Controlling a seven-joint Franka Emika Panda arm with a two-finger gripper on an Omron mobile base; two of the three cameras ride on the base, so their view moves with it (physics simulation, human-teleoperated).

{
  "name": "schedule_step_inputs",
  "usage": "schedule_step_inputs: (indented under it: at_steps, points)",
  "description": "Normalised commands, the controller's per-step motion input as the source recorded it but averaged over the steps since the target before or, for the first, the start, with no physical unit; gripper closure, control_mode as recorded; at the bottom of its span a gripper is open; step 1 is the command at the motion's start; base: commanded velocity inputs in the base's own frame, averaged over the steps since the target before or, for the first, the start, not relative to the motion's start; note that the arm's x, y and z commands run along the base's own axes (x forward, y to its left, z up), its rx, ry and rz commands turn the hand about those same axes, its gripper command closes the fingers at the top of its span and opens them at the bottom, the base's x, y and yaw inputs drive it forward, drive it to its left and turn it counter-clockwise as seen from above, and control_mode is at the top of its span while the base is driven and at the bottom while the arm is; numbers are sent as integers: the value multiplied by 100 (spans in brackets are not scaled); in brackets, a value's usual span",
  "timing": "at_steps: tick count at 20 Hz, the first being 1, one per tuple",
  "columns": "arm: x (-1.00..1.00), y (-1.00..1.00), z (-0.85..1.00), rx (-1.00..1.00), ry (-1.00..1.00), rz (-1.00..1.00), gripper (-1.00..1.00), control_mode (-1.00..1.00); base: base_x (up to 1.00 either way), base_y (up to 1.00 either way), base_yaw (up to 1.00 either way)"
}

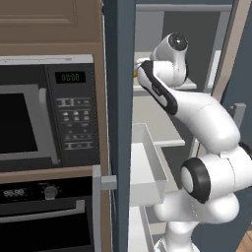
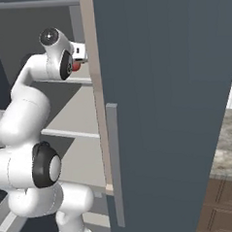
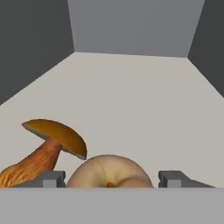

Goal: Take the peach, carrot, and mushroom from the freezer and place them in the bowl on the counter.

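Gripper (image 3: 109, 179) spread around the peach (image 3: 109, 174); mushroom (image 3: 46, 151) leans, cap up-right.

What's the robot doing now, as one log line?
place: freezer shelf | gripper: open, astride peach | mushroom: beside peach

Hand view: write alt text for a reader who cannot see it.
A round, pale peach-coloured fruit sits between the gripper's two dark, spread finger tips on a pale grey freezer shelf. A brown-capped mushroom with an orange stem lies beside it.
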Motion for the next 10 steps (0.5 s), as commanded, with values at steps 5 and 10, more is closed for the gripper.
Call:
schedule_step_inputs:
  at_steps: [5, 10]
  points:
    - [-6, 0, 0, 0, 0, 0, 100, -100, 0, 0, 0]
    - [-94, -11, 28, 5, -29, 0, 100, -100, 0, 0, 0]
